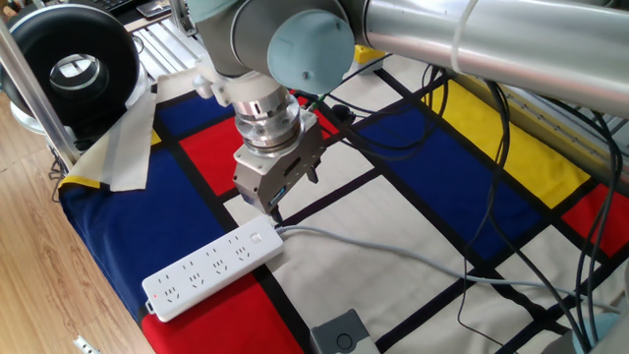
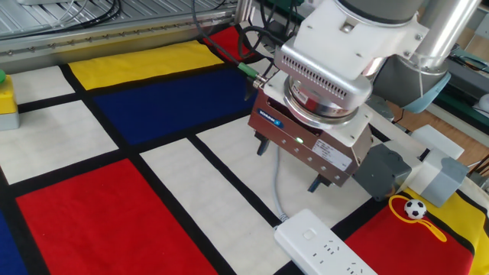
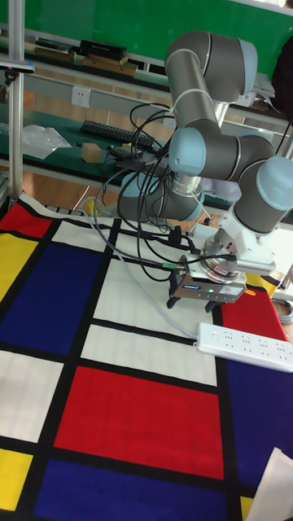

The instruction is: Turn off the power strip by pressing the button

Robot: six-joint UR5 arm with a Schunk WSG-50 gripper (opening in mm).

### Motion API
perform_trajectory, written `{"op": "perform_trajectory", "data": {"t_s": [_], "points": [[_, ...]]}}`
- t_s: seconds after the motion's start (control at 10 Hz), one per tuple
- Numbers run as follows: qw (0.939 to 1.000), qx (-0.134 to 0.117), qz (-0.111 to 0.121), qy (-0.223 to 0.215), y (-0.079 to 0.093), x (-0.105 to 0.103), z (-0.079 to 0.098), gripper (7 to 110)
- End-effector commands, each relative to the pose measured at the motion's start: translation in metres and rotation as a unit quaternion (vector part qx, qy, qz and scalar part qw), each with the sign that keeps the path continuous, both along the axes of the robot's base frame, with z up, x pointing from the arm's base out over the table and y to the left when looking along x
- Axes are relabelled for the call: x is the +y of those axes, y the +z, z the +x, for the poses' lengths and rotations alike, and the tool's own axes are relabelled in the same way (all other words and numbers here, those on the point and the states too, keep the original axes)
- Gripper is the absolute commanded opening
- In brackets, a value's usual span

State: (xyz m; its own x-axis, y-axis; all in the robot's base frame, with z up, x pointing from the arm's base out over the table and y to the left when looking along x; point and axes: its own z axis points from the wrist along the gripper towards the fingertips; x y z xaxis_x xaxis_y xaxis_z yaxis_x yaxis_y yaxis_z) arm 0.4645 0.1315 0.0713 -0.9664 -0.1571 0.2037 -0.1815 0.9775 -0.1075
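Observation:
The white power strip (image 1: 208, 268) lies near the front edge of the checkered cloth, its pale grey cord (image 1: 393, 254) running off to the right. The strip's cord end also shows in the other fixed view (image 2: 325, 246), and the whole strip in the tall view (image 3: 244, 343). Its button (image 1: 257, 237) is a small flush mark at the cord end. My gripper (image 1: 294, 197) hangs above and just behind that end, touching nothing. It is open, with two dark fingers (image 2: 261, 145) standing wide apart under the box-shaped body (image 3: 192, 308).
A grey box with a round button (image 1: 339, 336) sits at the front edge. A black round device (image 1: 74, 64) and folded paper (image 1: 123, 143) are at the left. A yellow box (image 2: 6, 95), a small ball toy (image 2: 415, 208) and loose cables (image 1: 511, 246) lie around.

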Motion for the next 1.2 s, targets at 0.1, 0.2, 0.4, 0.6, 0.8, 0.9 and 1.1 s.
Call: {"op": "perform_trajectory", "data": {"t_s": [0.1,0.2,0.4,0.6,0.8,0.9,1.1], "points": [[0.9999,-0.001,0.008,-0.015,0.001,0.005,0.000,88],[0.9998,-0.001,0.004,-0.017,0.001,0.003,0.000,88],[0.9999,-0.002,0.003,-0.016,-0.002,0.010,0.018,88],[0.9993,0.000,0.037,-0.002,-0.012,0.025,0.039,88],[0.9981,0.003,0.060,0.018,0.010,0.036,0.051,88],[0.9962,0.004,0.080,0.035,0.032,0.043,0.056,88],[0.9791,0.006,0.139,0.148,0.072,0.050,0.075,88]]}}
